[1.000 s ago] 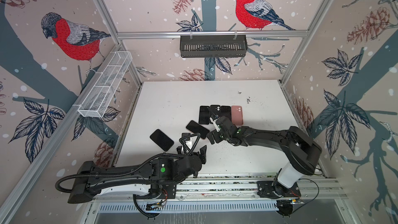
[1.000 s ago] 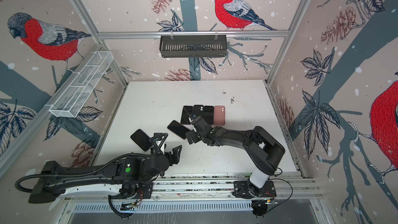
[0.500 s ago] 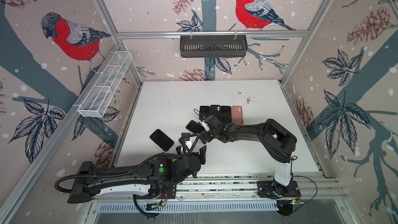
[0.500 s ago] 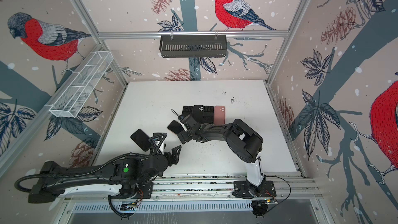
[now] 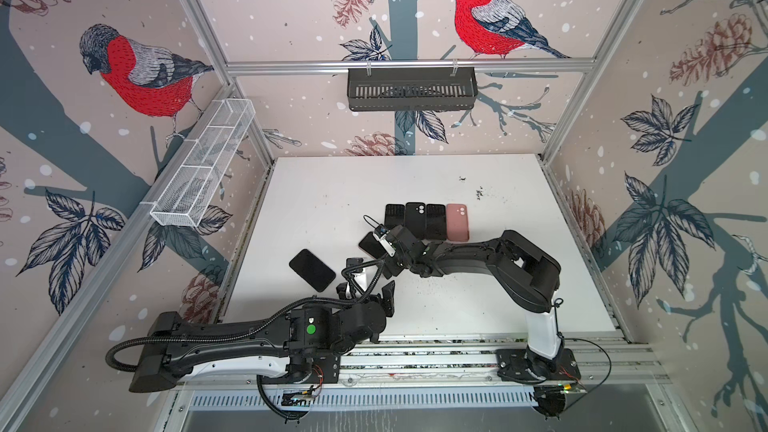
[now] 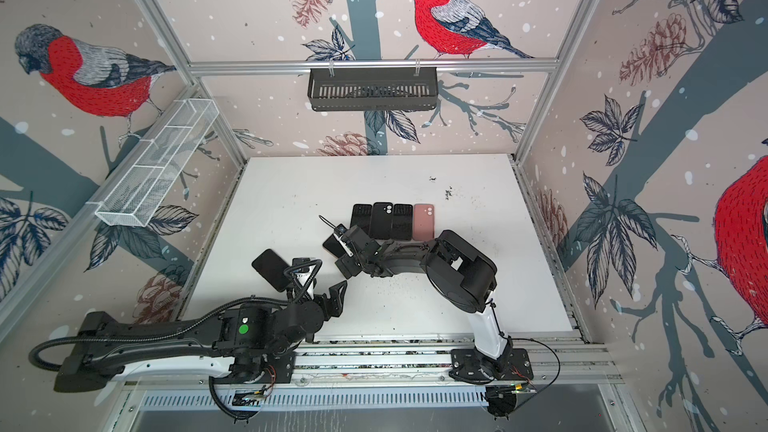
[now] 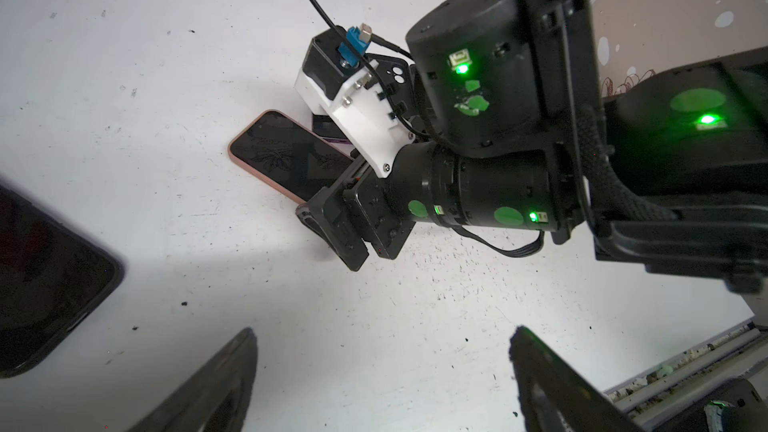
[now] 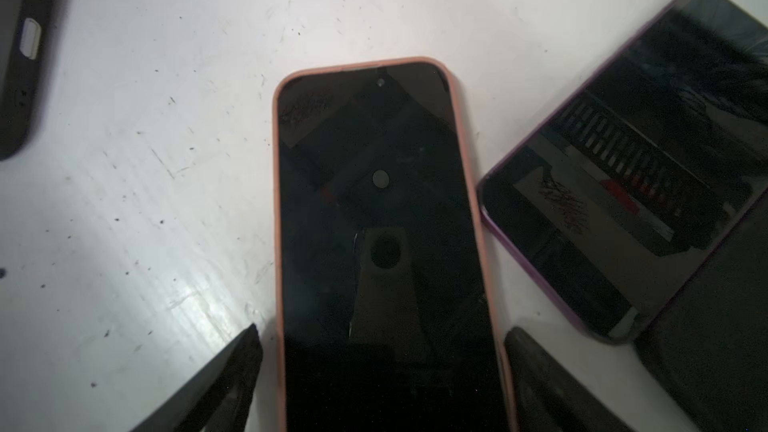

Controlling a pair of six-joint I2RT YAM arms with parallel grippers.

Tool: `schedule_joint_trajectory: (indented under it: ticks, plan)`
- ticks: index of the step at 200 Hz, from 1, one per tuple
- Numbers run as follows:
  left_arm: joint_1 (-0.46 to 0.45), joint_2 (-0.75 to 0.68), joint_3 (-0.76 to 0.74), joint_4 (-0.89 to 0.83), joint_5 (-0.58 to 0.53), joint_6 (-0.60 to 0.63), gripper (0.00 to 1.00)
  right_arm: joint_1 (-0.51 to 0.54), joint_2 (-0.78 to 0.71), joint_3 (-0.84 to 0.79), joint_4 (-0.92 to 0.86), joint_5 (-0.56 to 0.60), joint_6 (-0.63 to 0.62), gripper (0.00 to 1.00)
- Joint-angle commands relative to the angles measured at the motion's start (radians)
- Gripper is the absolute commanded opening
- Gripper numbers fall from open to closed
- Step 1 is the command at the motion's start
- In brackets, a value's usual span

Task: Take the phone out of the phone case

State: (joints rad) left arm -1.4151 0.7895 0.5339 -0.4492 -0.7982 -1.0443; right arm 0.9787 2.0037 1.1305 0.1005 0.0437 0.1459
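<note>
Phone with a dark screen in a salmon-pink soft case (image 8: 382, 218) lies flat and face up on the scuffed white tabletop (image 5: 457, 309), the pink rim wrapped around its edges. In both top views it sits near the middle of the table (image 5: 369, 243) (image 6: 331, 246), partly hidden under the right arm's wrist, between a phone in a black case (image 5: 311, 270) on the left and a row of phones and empty cases further back: two dark phones, a black case and a pink one (image 5: 457, 222). The right gripper (image 8: 382, 336) is low over the cased phone's near end with its jaws spread wide, one black finger (image 8: 232, 367) on each side of the case. A thin strip of table shows between that finger and the pink rim; on the other side I cannot tell whether finger and case touch. A second phone with a purple edge (image 8: 623, 176) lies at an angle just beside the pink-cased one. The left gripper (image 7: 382, 332) hangs over bare table nearer the front rail, jaws wide apart and holding nothing, well apart from the cased phone.
</note>
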Motion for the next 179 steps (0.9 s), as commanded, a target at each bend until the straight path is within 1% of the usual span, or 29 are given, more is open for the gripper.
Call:
schedule_joint_trajectory:
  ticks: [1, 40, 66, 89, 116, 144, 167, 179]
  plan:
    - [-0.001, -0.015, -0.010, 0.021, -0.055, -0.030, 0.94, 0.013, -0.004, -0.022, -0.100, -0.044, -0.007, 0.84]
    - [0.005, 0.012, -0.001, 0.046, -0.059, -0.019, 0.94, 0.019, -0.028, -0.055, -0.096, -0.056, 0.001, 0.75]
    - [0.042, 0.032, -0.014, 0.098, -0.042, -0.009, 0.95, 0.018, -0.053, -0.082, -0.087, -0.061, 0.018, 0.68]
    - [0.135, 0.022, -0.062, 0.211, 0.050, 0.021, 0.96, 0.020, -0.088, -0.120, -0.073, -0.061, 0.037, 0.61]
    - [0.239, -0.028, -0.144, 0.383, 0.149, 0.039, 0.96, 0.018, -0.149, -0.192, -0.038, -0.060, 0.066, 0.60]
    - [0.364, -0.036, -0.221, 0.548, 0.305, 0.033, 0.96, 0.009, -0.232, -0.279, 0.013, -0.080, 0.104, 0.57]
    - [0.418, 0.007, -0.271, 0.690, 0.403, 0.004, 0.96, -0.010, -0.310, -0.361, 0.083, -0.117, 0.145, 0.53]
    - [0.433, 0.031, -0.293, 0.752, 0.427, -0.015, 0.96, -0.022, -0.348, -0.406, 0.124, -0.140, 0.168, 0.51]
